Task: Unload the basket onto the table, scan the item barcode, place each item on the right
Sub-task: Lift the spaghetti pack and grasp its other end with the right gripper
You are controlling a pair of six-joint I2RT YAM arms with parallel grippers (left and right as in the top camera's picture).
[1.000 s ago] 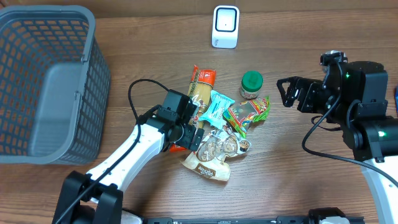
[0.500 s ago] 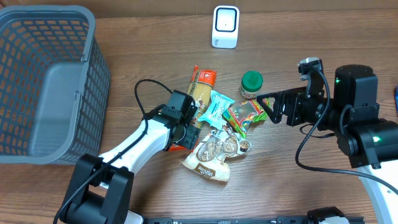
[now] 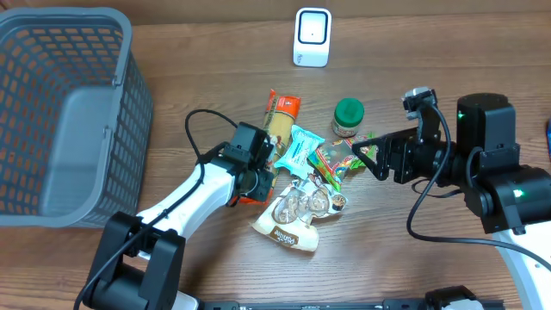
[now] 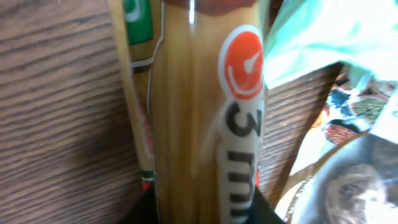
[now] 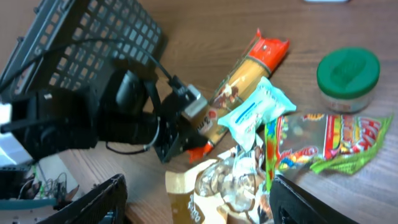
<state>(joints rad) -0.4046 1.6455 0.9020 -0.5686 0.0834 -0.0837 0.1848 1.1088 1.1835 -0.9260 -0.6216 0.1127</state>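
A long spaghetti packet with orange ends lies slanted in the pile of groceries at the table's middle. My left gripper is shut on its lower end. In the left wrist view the packet runs down the middle of the frame, and a black fingertip presses against each side of it. No barcode shows on it. The white scanner stands at the far edge. My right gripper hovers open over the right side of the pile, holding nothing. Its fingers frame the brown pouch.
A teal packet, a green candy bag, a green-lidded jar and a brown snack pouch crowd around the spaghetti. A grey mesh basket fills the left of the table.
The left gripper has closed on the spaghetti packet. The right arm has swung left toward the pile, and its jaws have narrowed a little.
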